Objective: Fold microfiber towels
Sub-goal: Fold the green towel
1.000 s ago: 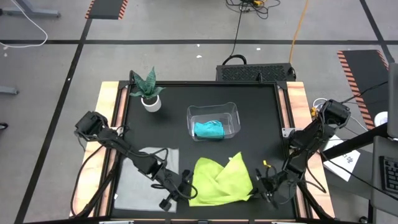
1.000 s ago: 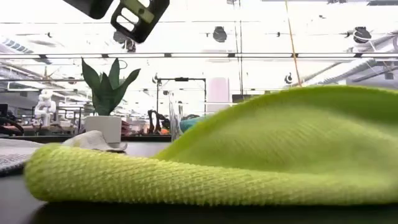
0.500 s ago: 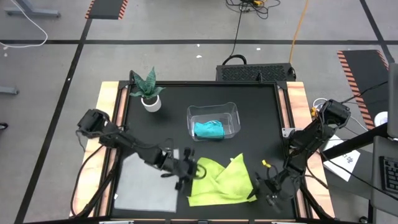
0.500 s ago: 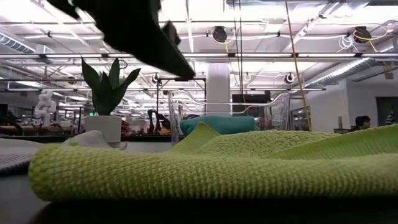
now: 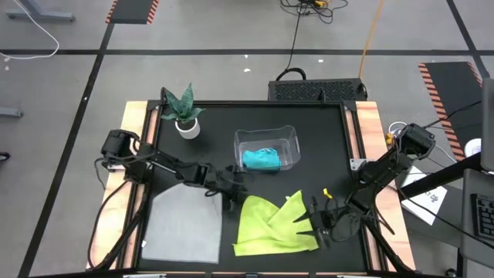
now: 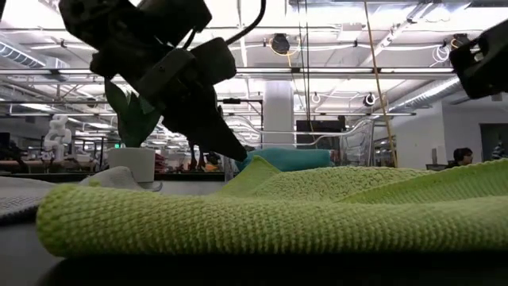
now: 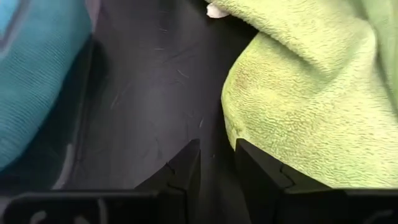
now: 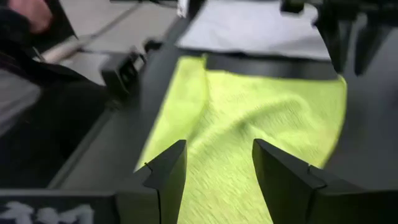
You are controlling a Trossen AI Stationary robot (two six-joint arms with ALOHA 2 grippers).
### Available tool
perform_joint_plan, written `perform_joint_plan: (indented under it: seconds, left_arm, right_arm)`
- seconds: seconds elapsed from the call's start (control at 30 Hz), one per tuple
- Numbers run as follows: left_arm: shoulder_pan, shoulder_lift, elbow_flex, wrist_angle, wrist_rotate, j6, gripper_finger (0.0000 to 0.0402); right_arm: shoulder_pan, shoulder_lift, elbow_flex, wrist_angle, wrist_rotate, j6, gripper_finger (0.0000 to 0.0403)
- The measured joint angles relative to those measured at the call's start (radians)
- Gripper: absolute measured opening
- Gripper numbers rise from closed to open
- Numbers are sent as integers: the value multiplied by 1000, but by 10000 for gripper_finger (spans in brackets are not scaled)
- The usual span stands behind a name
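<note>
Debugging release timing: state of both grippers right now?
Left gripper: slightly open, holding nothing, over bare table beside the yellow-green towel.
Right gripper: open, empty, at that towel's right edge.

The left arm reaches in from the counter's left edge toward its middle, stretched low and nearly straight — its left pincer (image 5: 232,193) has its fingers (image 7: 180,171) a narrow gap apart, gripping nothing. The right arm folds back from the right edge toward the front, where the right pincer (image 5: 309,225) stands wide apart — empty.
</note>
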Motion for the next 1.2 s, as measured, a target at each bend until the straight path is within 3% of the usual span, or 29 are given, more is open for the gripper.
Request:
perform_joint_plan:
  seconds: [0.3,0.5,0.87,0.97,1.07,1.2]
  left_arm:
    - [9,0,-23,48,66,4,104]
    - [-4,26,-24,105,39,4,104]
    - [1,190,-12,312,19,30,103]
    - [-12,189,-11,329,-12,105,77]
    - [-34,157,-13,304,-69,172,19]
    - [-50,106,-11,209,-189,193,9]
  right_arm:
    - [-7,0,0,-21,-1,18,174]
    - [-7,0,0,-21,-1,17,174]
    - [-5,0,0,-14,-4,13,174]
    - [-5,0,1,-9,-4,13,174]
    - [-5,0,1,-9,-5,13,174]
    - [-5,-1,1,-8,-5,13,174]
